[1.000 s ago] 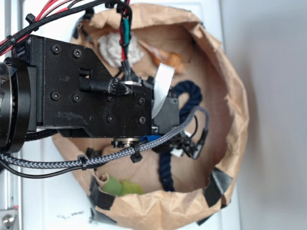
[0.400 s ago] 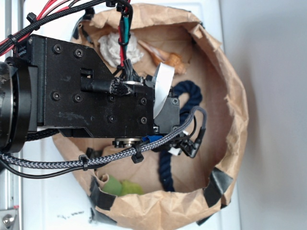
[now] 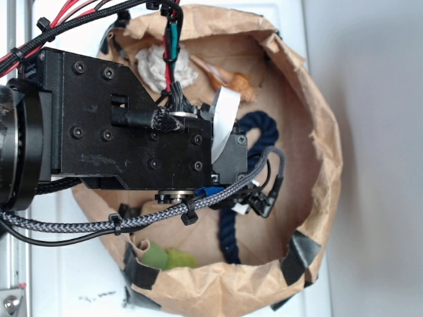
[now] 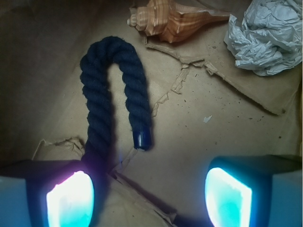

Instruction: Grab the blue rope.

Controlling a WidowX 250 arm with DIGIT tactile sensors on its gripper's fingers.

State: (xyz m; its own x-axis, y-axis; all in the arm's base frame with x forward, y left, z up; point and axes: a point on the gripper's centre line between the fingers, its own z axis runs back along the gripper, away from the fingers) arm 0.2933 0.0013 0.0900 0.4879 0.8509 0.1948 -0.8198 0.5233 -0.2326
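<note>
The pincer (image 4: 149,198) hangs spread wide inside the brown paper bag (image 3: 317,99) — both glowing fingertips (image 4: 70,198) empty. The blue rope (image 4: 106,94) lies bent like a hook at the frame's centre-left, one leg running beside the left fingertip. A seashell (image 4: 173,19) and crumpled white paper (image 4: 267,35) sit along the top.

The blue rope (image 4: 102,90) under my claw is thick twisted fibre, matt and fuzzy, with a smooth glossy cap on its end. It lies on creased, rough brown paper (image 4: 213,123), beside a glossy ridged seashell (image 4: 173,19) and crumpled white paper (image 4: 267,35).
</note>
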